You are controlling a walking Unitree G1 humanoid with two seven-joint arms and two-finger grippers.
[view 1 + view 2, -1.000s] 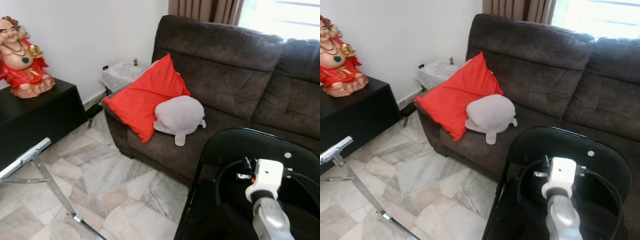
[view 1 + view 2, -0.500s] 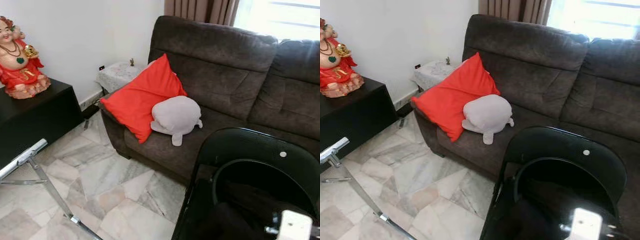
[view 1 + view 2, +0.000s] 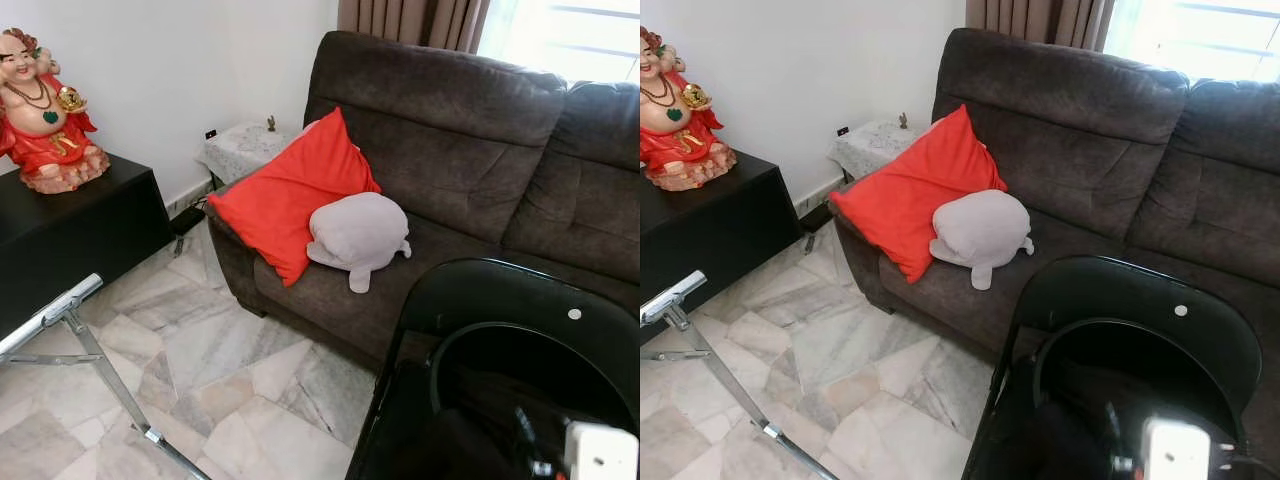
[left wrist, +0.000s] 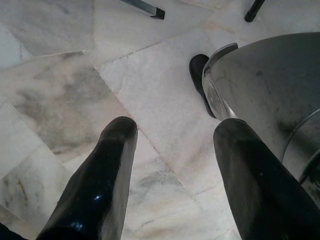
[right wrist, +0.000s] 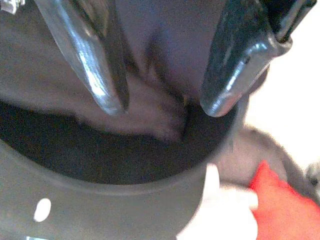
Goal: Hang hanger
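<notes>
I cannot pick out the hanger for certain; it may be among the dark things heaped on the black chair [image 3: 500, 290] just before me, but the views do not settle it. My right gripper [image 5: 165, 105] hangs low over that chair. Its two fingers stand well apart and hold nothing, with dark cloth [image 5: 165, 45] below them inside a round black tub on the chair. The white block of my right wrist [image 3: 600, 452] sits at the near right, over the seat.

My left gripper [image 4: 176, 130] hangs idle at my side above the marble floor [image 4: 75, 90]. Its fingers are also spread wide and empty, and a rounded silver part of my own body [image 4: 265, 85] is just beside them.

Behind the chair stands a dark brown sofa [image 3: 450, 150]. A red cushion [image 3: 290, 195] leans at its left end, and a grey plush toy [image 3: 358, 232] lies against the cushion on the seat. A small side table under a lace cloth [image 3: 240, 150] stands left of the sofa by the white wall. Further left, a black cabinet [image 3: 70, 230] carries a laughing Buddha figurine [image 3: 45, 110] in red. A metal stand [image 3: 60, 310] slants across the floor below the cabinet. Brown curtains [image 3: 410, 15] and a bright window [image 3: 570, 35] lie behind the sofa.
</notes>
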